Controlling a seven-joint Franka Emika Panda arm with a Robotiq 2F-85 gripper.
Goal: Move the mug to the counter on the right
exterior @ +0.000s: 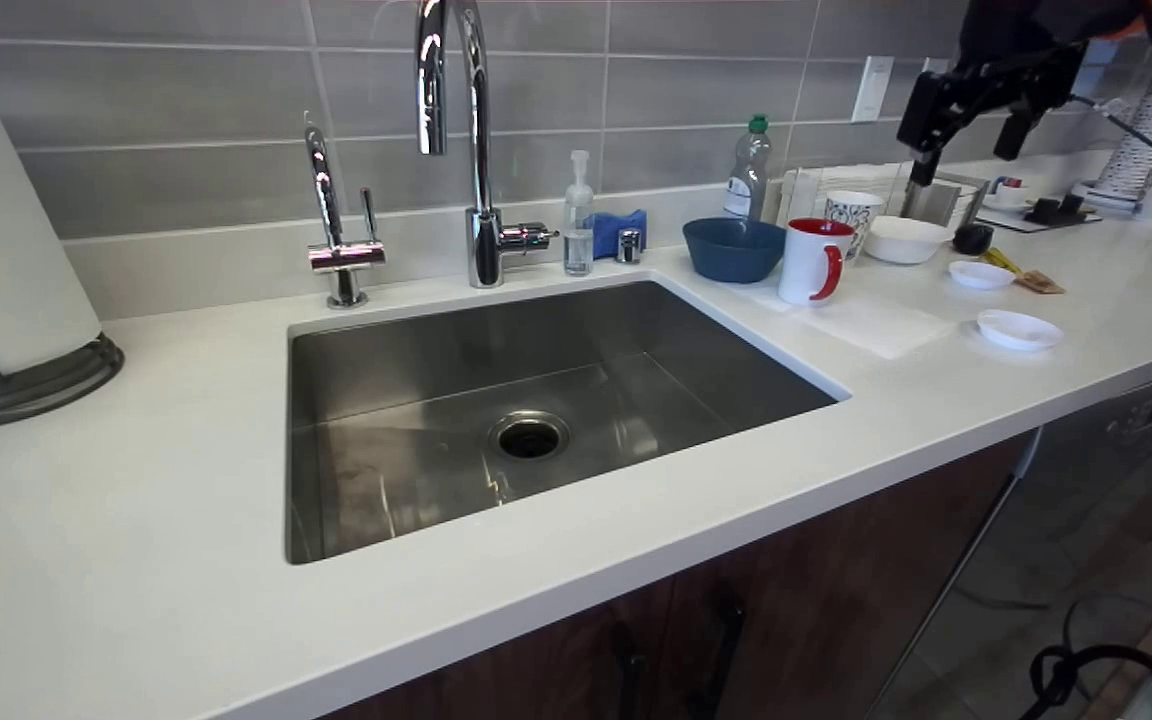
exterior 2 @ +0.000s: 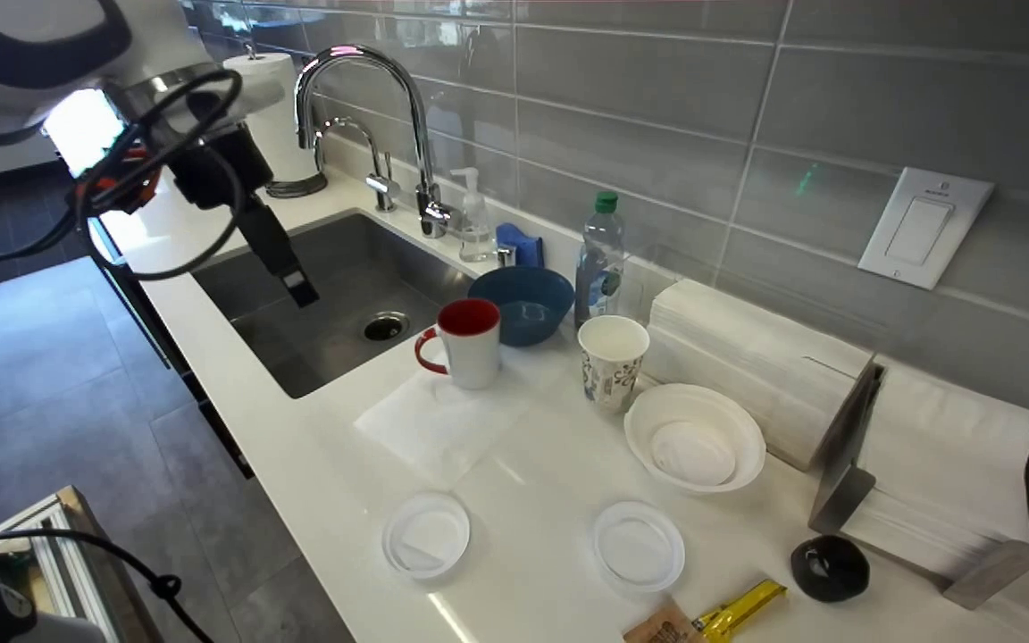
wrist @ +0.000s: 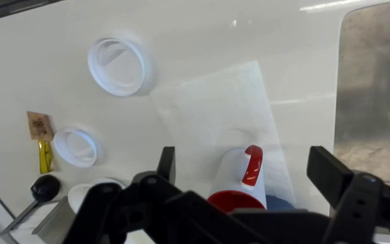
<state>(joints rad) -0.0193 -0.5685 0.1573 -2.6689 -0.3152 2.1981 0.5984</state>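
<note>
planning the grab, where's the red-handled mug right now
In an exterior view, the mug stands upright on a white sheet, right of the sink and the blue bowl, left of the patterned cup.

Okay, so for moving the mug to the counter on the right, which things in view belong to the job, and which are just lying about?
Part of the job:
red-handled white mug
open claw
white counter

Just lying about, among others:
blue bowl
patterned cup
white bowl
green-capped bottle
paper sheet
brown packet
yellow packet
</note>
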